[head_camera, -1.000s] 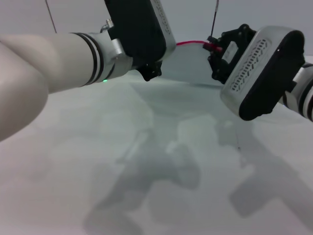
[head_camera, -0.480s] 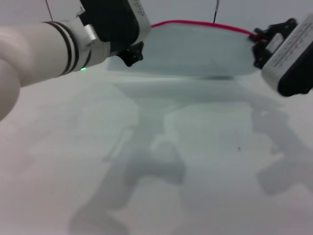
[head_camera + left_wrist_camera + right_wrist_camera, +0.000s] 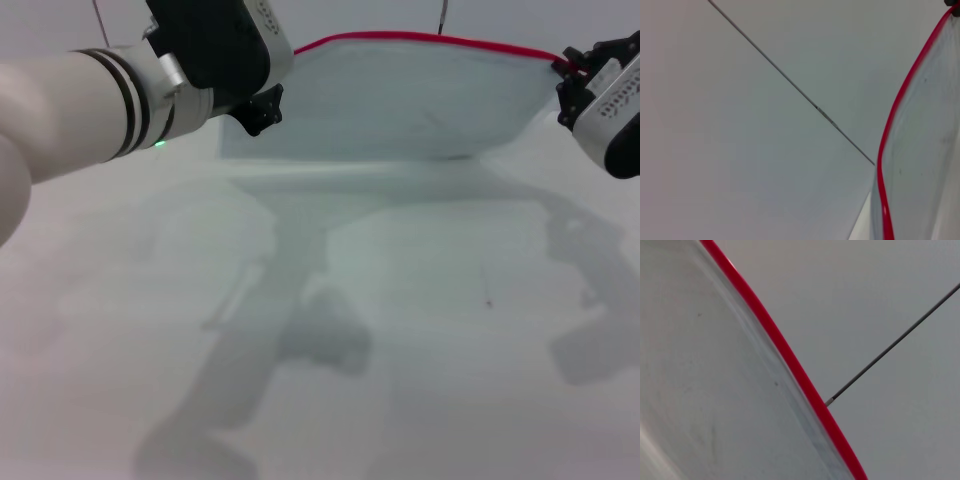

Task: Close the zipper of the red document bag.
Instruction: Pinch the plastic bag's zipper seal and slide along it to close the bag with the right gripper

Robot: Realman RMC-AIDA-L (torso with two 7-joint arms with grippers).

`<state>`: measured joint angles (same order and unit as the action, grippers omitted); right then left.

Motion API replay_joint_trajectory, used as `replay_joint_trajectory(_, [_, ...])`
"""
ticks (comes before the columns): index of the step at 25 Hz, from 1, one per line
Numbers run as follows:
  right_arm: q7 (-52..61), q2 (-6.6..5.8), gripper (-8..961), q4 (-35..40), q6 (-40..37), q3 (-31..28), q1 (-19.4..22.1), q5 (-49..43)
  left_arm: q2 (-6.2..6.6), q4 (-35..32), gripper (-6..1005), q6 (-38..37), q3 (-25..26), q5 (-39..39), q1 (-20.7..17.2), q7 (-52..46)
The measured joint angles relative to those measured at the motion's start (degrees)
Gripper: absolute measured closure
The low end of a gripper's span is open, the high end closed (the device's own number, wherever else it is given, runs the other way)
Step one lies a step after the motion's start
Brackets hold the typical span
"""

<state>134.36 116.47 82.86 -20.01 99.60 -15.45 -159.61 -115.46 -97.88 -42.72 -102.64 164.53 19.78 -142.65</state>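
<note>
The red document bag point(image 3: 400, 100), a translucent pale pouch, hangs lifted off the table at the back, stretched between both arms. Its zipper point(image 3: 430, 39) is a thin red strip along the top edge. My left gripper point(image 3: 262, 108) is at the bag's left end, shut on it, with the arm's body hiding that corner. At the right end of the red strip, my right gripper point(image 3: 570, 72) is shut on the zipper. The left wrist view shows the zipper point(image 3: 900, 105) bordering the bag point(image 3: 925, 150). The right wrist view shows the zipper point(image 3: 785, 352) close up along the pouch point(image 3: 700, 380).
A white table point(image 3: 400, 330) spreads below the bag, marked only by the arms' shadows. A pale wall stands behind, crossed by a thin dark line point(image 3: 790, 82) that also shows in the right wrist view as a line point(image 3: 890, 347).
The two arms have spread apart. My right gripper slid right along the red edge to the bag's far end, and the left moved left and up. The bag now hangs wider and tauter.
</note>
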Motion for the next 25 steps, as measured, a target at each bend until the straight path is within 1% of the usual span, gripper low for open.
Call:
replay_joint_trajectory(9, [-0.2,-0.05,855,0.0,0.0,-1.5,0.0,0.0,-0.04,0.1,814,0.1,0.2,0.0,0.1,0.1])
replay_joint_trajectory(22, [-0.4,-0.09,813,-0.2,-0.2,-1.9,0.0,0.0,-0.11,0.1,803,0.6,0.5,0.0,0.3,0.1])
replay_joint_trajectory(25, [-0.4,-0.10,804,-0.4,-0.1,-2.0,-0.1,0.0,-0.34,0.1,801,1.5,1.0,0.0,0.2,0.1])
